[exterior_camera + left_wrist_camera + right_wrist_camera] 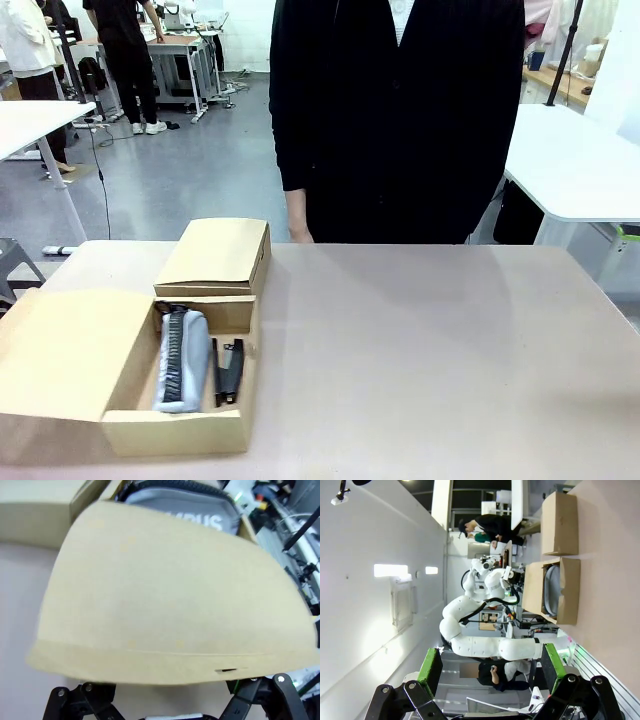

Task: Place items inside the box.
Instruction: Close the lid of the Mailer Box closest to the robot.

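Observation:
An open cardboard box (175, 430) sits at the table's near left with its lid flap (60, 350) folded out to the left. A grey "CAMPUS" pencil case (182, 360) lies inside, and a black stapler (229, 370) rests beside it on the right. In the left wrist view the flap (165, 595) hangs close over my left gripper (170, 700) and hides the fingertips. The linkages are spread wide, and the grey case (190, 510) peeks out beyond the flap. My right gripper (491, 672) is open and empty, far from the box (567, 597).
A second, closed cardboard box (215, 255) stands just behind the open one. A person in black (400, 120) stands at the far edge with one hand (298, 228) near the table. The right half of the table (450, 350) is bare. My white left arm (485, 647) reaches toward the box.

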{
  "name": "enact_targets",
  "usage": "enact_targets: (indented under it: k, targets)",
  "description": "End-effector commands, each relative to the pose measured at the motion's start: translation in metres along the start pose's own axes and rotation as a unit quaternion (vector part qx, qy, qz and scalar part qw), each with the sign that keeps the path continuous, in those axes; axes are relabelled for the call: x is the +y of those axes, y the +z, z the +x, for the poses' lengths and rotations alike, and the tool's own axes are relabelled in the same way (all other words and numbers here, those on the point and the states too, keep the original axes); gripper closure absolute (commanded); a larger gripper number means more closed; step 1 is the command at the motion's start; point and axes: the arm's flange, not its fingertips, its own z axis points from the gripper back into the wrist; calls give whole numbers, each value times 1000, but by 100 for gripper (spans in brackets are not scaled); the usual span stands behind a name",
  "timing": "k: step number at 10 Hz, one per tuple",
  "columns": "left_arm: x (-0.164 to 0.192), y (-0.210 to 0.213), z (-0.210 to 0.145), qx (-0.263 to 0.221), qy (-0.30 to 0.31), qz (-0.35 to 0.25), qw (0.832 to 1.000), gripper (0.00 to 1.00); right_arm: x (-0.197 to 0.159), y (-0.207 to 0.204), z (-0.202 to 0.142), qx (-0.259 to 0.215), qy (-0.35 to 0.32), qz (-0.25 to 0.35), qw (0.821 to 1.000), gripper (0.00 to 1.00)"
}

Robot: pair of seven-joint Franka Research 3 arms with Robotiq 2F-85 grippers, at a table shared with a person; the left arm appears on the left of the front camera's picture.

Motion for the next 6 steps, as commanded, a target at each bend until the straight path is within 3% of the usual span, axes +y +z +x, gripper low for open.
enact_targets:
  k: [1,6]
  targets:
    - [-3,-8,7,-32,-13,-10,999,0,1,3,-2,5,10,-3,1000,0]
    - [-19,2,25,-84,-43,-10,995,0,1,3,-2,5,10,-3,1000,0]
